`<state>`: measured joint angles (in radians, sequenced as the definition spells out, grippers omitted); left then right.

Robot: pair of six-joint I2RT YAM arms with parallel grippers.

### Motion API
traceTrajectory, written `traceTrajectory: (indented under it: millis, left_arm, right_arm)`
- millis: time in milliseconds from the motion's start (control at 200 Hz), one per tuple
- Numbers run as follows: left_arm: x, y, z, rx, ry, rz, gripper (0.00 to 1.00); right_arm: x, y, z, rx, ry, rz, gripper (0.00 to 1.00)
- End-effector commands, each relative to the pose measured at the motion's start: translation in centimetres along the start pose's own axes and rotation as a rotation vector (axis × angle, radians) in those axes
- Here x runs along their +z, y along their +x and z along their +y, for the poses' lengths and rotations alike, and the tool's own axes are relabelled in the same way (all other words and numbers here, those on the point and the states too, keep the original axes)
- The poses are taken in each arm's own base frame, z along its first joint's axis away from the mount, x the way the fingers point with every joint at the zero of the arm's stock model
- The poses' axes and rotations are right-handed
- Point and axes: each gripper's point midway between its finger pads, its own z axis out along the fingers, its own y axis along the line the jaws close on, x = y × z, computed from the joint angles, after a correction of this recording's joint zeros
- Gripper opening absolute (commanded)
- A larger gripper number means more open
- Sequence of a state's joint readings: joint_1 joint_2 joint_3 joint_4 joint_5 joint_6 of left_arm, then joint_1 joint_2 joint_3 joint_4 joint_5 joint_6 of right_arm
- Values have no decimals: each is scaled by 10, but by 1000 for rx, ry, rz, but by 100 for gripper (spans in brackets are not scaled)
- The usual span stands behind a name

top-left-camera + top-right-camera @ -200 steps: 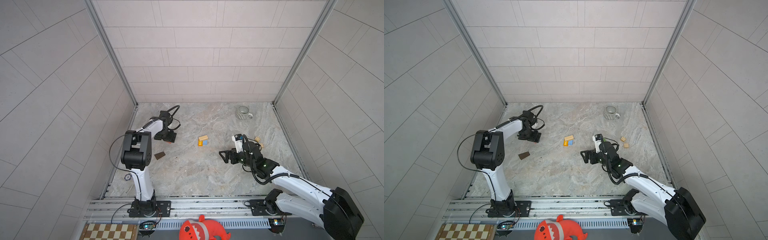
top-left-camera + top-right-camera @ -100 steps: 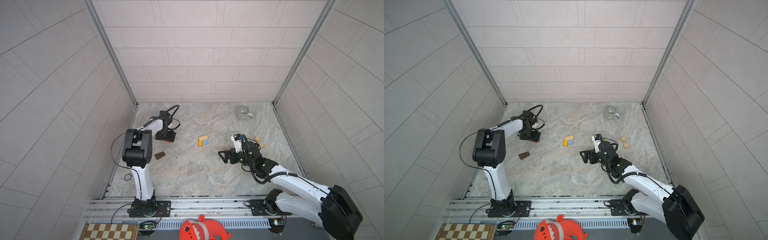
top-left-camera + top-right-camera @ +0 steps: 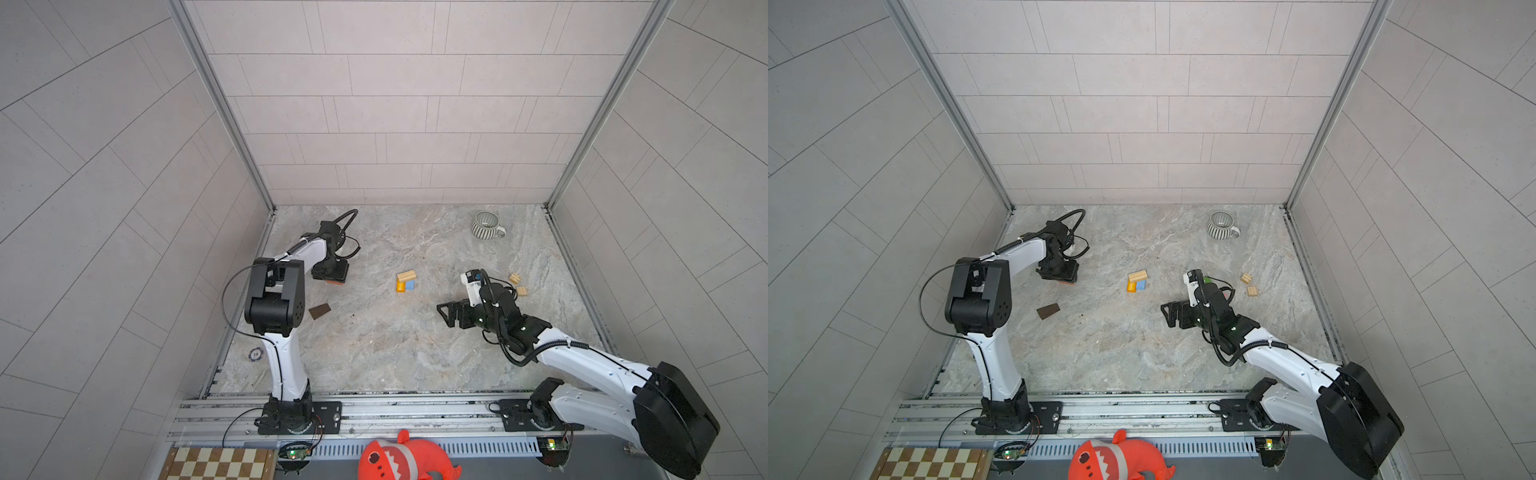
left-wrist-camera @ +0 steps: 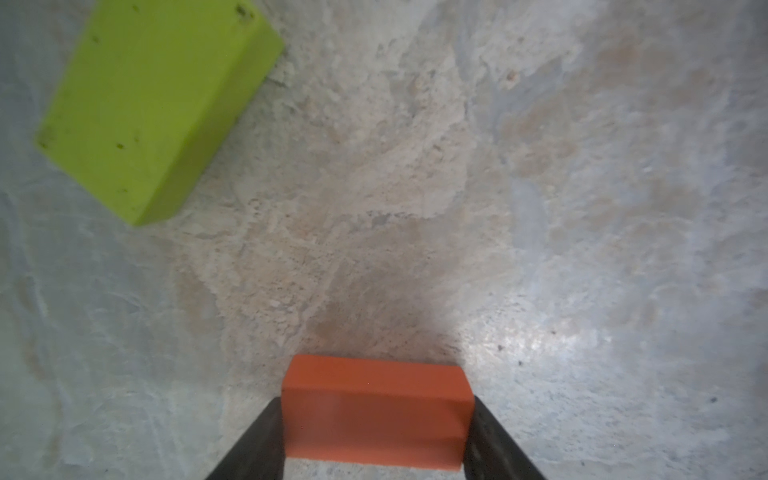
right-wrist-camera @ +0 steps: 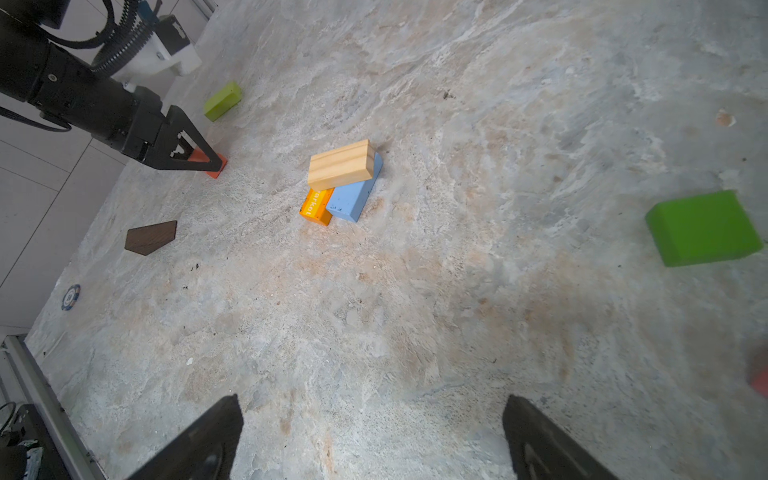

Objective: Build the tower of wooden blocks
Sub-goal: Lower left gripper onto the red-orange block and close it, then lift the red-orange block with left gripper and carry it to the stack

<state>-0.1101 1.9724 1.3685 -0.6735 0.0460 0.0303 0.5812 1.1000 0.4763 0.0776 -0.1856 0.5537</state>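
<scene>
The left hand (image 4: 377,403) has both fingers pressed against opposite sides of a red-orange block (image 4: 374,376), which sits on the bench (image 4: 582,208); a lime block (image 4: 153,99) lies apart from it. The right hand (image 5: 372,409) gapes wide with nothing in it (low over bare stone); ahead of it, mid-bench, a tan block (image 5: 340,164) rests across a blue block (image 5: 353,197) and a lettered orange block (image 5: 316,206); a green block (image 5: 702,228) and a dark brown piece (image 5: 150,237) lie loose.
</scene>
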Motion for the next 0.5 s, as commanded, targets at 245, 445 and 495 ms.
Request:
traceTrajectory:
  millis: [245,445,495]
  left_arm:
    - [-71,-2,-63,-60,-47,-94,46]
    - [-100,7,-122,-92,-28,-148,45]
    - [-103,9,-134,-106,-17,-156,45]
  right_arm:
    - [2,-1,-25,-6,111,-13,100]
    - [5,3,-47,33,184,-8,100]
    - [7,5,-52,44,195,-2,100]
